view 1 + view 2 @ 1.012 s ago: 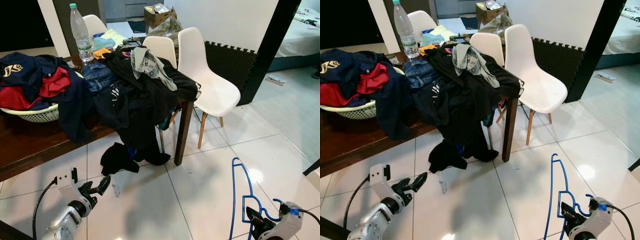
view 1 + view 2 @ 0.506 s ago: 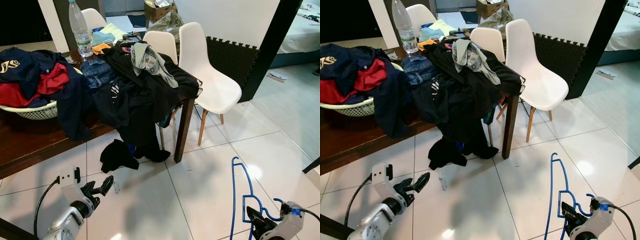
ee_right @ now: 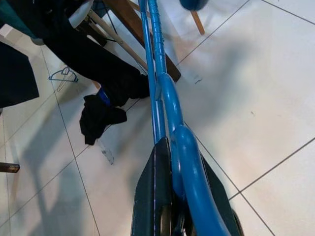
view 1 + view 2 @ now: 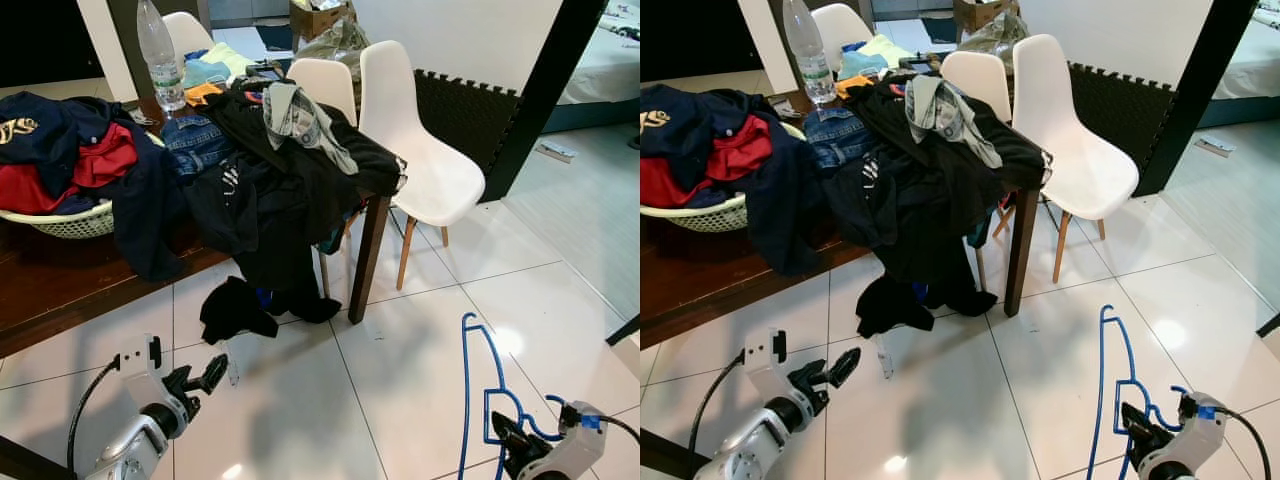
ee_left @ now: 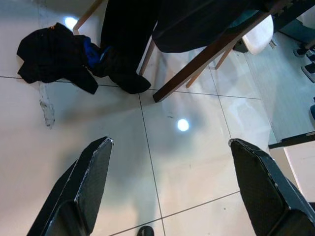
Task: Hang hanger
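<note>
The left gripper (image 4: 197, 378) hovers spread above the tiled floor (image 4: 300, 400); its wrist view adds a dark garment (image 5: 54, 56) under the table (image 4: 60, 280). The right gripper (image 4: 508, 440) pinches the blue hanger (image 4: 478, 390), long axis rising upward.

Glossy white tile floor (image 4: 420, 370) — dark wooden table (image 4: 60, 285), three white chairs (image 4: 425, 170) beside it.
</note>
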{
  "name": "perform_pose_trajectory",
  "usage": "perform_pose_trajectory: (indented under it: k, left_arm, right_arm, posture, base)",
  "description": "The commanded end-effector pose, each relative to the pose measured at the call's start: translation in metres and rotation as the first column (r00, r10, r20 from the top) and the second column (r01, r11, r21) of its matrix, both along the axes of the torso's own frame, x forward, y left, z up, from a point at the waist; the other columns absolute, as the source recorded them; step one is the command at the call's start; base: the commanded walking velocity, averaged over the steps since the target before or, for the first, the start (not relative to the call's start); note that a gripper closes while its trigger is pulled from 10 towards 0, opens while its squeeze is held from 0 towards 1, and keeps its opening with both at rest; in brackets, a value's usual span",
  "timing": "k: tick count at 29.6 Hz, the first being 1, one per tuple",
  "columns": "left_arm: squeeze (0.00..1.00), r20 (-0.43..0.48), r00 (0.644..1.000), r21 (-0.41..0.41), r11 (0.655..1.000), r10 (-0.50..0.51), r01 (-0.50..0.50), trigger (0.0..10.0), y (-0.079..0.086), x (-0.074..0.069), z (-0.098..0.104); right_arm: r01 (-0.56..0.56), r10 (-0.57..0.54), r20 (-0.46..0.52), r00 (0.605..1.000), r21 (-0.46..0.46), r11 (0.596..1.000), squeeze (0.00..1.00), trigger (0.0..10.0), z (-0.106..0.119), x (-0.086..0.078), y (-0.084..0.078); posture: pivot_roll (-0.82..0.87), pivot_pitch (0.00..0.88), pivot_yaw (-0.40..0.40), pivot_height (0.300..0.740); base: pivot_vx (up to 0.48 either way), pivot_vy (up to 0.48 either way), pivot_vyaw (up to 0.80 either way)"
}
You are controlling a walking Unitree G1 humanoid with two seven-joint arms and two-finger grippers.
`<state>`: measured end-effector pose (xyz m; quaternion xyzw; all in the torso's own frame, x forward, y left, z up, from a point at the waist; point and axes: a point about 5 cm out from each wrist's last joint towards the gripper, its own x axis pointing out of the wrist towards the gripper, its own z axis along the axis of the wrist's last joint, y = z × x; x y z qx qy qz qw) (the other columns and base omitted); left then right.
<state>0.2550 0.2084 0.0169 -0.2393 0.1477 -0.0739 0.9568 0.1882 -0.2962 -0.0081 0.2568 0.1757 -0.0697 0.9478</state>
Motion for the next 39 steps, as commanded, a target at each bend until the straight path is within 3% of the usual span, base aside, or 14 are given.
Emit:
perform_pose_trajectory:
  k: [1, 39]
  left_arm:
    - [0.0, -0.033, 0.999, 0.002, 1.0, 0.005, -0.005, 10.0, 0.001, -0.006, -0.006]
    - [0.0, -0.057, 0.998, 0.003, 1.0, 0.013, -0.013, 10.0, 0.007, -0.012, -0.017]
  right_arm:
    - [0.017, -0.016, -0.012, 1.0, 0.016, 1.0, 0.0, 10.0, -0.003, -0.004, 0.0]
    - [0.012, -0.011, -0.023, 1.0, 0.02, 1.0, 0.0, 10.0, -0.003, -0.01, -0.002]
  posture:
    - [0.07, 0.135, -0.003, 0.74]
    - [0.08, 0.146, -0.023, 0.74]
  base:
    - [0.0, 0.0, 0.0]
    - [0.0, 0.0, 0.0]
